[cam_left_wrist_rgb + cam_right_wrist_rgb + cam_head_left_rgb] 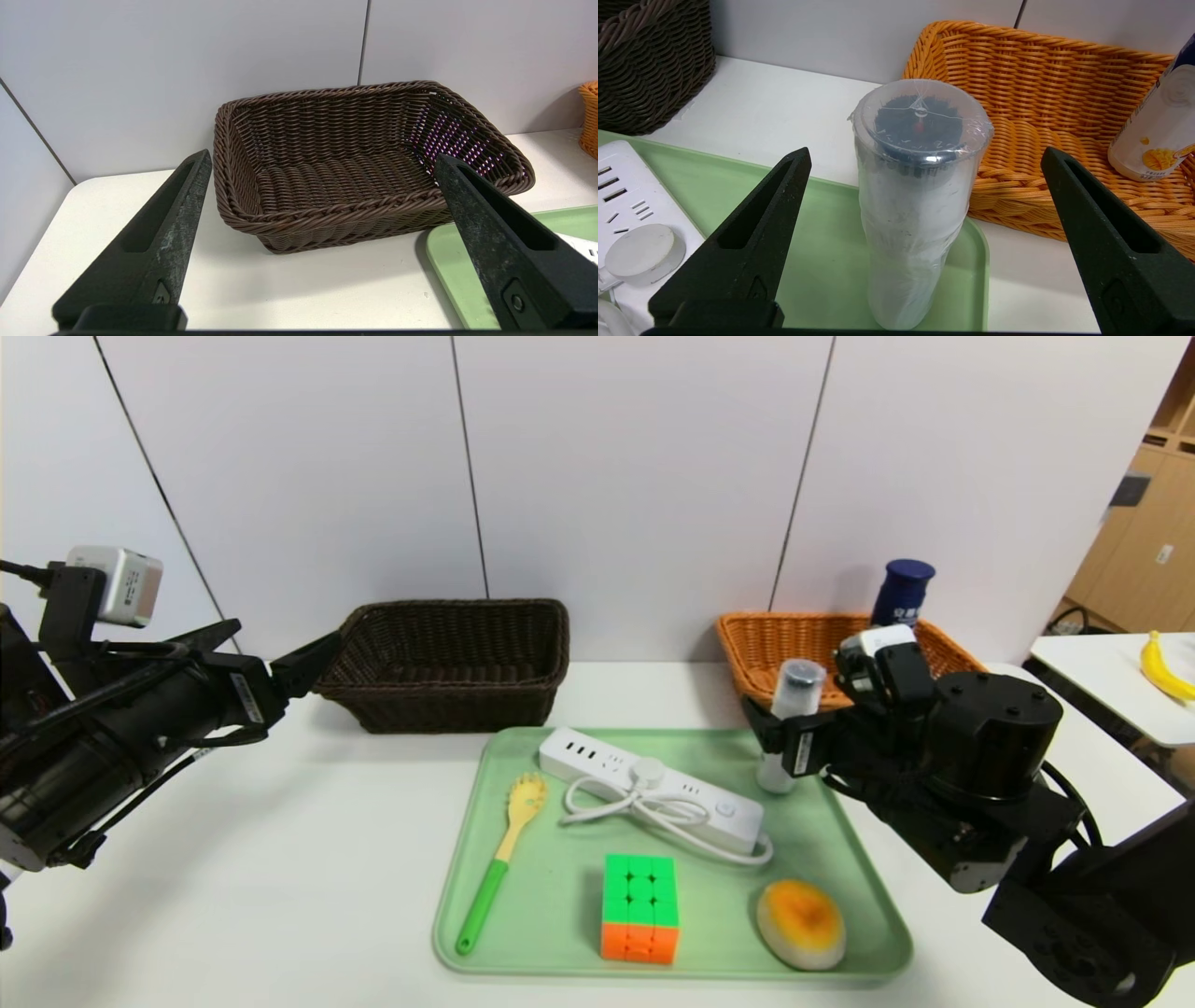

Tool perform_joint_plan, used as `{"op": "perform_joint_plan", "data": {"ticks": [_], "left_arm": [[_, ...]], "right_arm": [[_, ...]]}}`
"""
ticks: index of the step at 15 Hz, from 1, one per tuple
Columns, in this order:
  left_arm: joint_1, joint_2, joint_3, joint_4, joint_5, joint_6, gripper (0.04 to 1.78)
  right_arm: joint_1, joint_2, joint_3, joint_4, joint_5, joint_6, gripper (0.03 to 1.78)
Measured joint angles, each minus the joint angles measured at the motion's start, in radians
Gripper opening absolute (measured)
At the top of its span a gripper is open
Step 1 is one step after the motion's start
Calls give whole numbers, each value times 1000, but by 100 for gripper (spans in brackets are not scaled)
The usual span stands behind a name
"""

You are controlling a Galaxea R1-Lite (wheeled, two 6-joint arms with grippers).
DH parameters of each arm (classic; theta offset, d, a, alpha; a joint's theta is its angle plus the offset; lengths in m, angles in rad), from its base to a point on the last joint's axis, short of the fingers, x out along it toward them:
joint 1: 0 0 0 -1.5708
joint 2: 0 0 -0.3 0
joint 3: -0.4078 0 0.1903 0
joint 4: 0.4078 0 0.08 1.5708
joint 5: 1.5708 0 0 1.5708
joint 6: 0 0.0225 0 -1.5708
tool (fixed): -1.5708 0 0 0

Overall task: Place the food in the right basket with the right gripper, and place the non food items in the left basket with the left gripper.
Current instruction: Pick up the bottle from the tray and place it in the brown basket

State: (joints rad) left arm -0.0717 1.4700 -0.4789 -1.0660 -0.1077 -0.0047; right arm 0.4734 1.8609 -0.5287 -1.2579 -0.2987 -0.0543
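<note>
On the green tray (845, 859) lie a white power strip (653, 779), a yellow pasta spoon (504, 859), a green-and-orange puzzle cube (639, 905) and an oval bun (801, 924). A slim grey-capped tube (915, 210) stands upright at the tray's far right corner. My right gripper (924, 154) is open, a finger on either side of the tube, neither touching it. The blue-capped white bottle (902, 590) stands in the orange-tan right basket (794, 619). My left gripper (322, 154) hangs open with nothing in it, just before the dark brown left basket (327, 214), which holds nothing.
Both baskets stand against the white wall at the back of the white table. The tray's near edge is close to the table's front. A yellow banana (1162, 667) lies on a separate table at the far right.
</note>
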Motion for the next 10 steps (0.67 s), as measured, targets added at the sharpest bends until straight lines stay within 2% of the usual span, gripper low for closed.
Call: {"op": "perform_joint_plan", "data": {"ticks": [7,8,10], "left_arm": [[0,0,2,0,0,2,169],[0,0,3,0,1,2,169],[0,0,5,0,1,2,169]], "right_arm": [[0,2,-2,-1,0,8,170],[0,4,-3,-2,0,11,161],[0,7,-7,-14,-1,8,127]]}}
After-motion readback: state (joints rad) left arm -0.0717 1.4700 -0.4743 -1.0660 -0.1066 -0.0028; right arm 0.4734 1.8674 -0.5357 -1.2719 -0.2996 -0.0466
